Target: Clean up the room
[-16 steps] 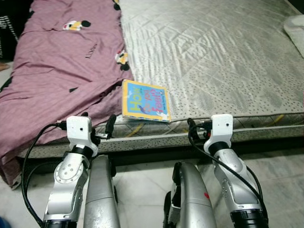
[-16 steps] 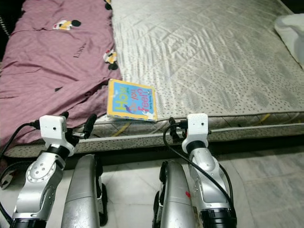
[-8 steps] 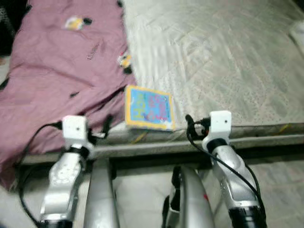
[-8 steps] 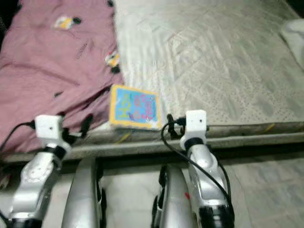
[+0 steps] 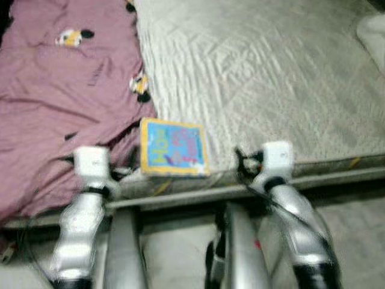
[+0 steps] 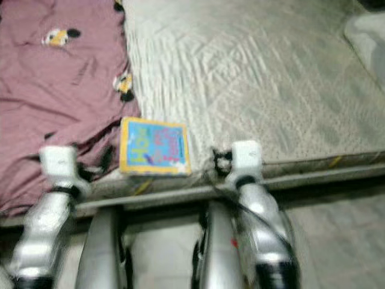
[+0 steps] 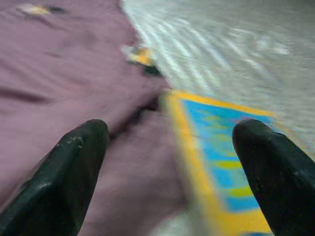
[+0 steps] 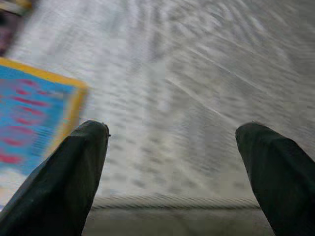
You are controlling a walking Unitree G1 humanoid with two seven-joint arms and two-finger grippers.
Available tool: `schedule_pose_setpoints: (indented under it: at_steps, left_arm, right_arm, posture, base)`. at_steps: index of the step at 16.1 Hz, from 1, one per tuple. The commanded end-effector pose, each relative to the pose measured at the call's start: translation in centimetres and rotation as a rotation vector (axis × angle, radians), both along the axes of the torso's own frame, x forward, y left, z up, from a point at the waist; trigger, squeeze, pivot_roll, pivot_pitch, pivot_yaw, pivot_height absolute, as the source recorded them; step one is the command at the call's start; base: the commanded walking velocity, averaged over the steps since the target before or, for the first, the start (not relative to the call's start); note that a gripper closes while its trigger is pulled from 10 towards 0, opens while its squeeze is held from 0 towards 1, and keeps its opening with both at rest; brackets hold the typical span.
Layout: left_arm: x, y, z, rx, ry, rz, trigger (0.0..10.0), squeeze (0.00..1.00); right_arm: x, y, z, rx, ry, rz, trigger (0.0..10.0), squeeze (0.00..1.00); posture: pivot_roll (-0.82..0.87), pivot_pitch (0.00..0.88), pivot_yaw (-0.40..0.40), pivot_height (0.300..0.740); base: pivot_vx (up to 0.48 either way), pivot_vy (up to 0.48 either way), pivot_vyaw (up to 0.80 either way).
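Book lay flat at the mattress front edge, touching the purple sheet. Left claw and right claw both spread wide, empty, near that edge. Views blurred.

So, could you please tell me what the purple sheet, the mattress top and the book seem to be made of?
Purple sheet: soft matte woven cloth, judging by its loose folds. Mattress top: quilted fabric with a slight sheen, stitched in diamond lines. Book: probably printed card or paper, flat with a crisp yellow border; blur hides the finish.
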State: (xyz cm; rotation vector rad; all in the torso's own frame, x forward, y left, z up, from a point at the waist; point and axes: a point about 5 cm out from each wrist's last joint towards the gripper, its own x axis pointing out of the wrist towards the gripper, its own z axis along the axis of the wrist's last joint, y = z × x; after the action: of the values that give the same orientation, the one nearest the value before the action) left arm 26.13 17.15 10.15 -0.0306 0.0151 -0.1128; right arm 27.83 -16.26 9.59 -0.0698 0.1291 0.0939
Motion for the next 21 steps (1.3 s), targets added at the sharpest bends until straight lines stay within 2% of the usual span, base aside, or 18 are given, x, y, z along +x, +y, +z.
schedule_pose_setpoints:
  at_steps: [1,5,8,13,16,19,21]
  left_arm:
    - [-0.1,1.4,-1.0,-0.036,0.064,0.075,10.0,0.0]
    - [1.0,2.7,-1.7,-0.122,0.113,0.115,10.0,0.0]
    - [2.1,2.6,-1.7,-0.158,0.117,0.111,10.0,0.0]
    - [3.1,1.9,-0.8,-0.168,0.063,0.081,10.0,0.0]
    - [2.6,1.9,-0.3,-0.198,0.018,0.077,10.0,0.0]
    - [2.8,1.4,-0.6,-0.223,0.036,0.05,10.0,0.0]
    - [3.2,0.5,-0.9,-0.268,0.057,0.012,10.0,0.0]
  right_arm:
    - [-0.1,0.1,0.1,0.005,-0.001,0.001,10.0,0.0]
    - [-0.4,-0.3,0.4,-0.018,-0.011,-0.001,10.0,0.0]
    - [-0.9,-1.2,0.4,-0.037,-0.006,-0.013,10.0,0.0]
    - [-1.1,-1.5,0.7,-0.062,-0.009,-0.001,10.0,0.0]
    - [-1.1,-1.4,0.6,-0.066,-0.006,0.001,10.0,0.0]
    - [-1.0,-1.3,0.7,-0.068,-0.008,0.009,10.0,0.0]
    - [-0.9,-1.2,0.8,-0.071,-0.01,0.01,10.0,0.0]
  posture:
    - [0.04,0.198,-0.071,0.548]
    - [0.01,0.214,-0.08,0.505]
    - [-0.02,0.22,-0.091,0.505]
    - [-0.04,0.216,-0.1,0.505]
    - [-0.03,0.218,-0.1,0.505]
    - [-0.03,0.219,-0.103,0.505]
    - [-0.04,0.218,-0.103,0.505]
  base:
    - [0.0,0.0,0.0]
    - [0.0,0.0,0.0]
    - [0.0,0.0,0.0]
    - [0.0,0.0,0.0]
    - [0.0,0.0,0.0]
    - [0.0,0.0,0.0]
    - [0.0,0.0,0.0]
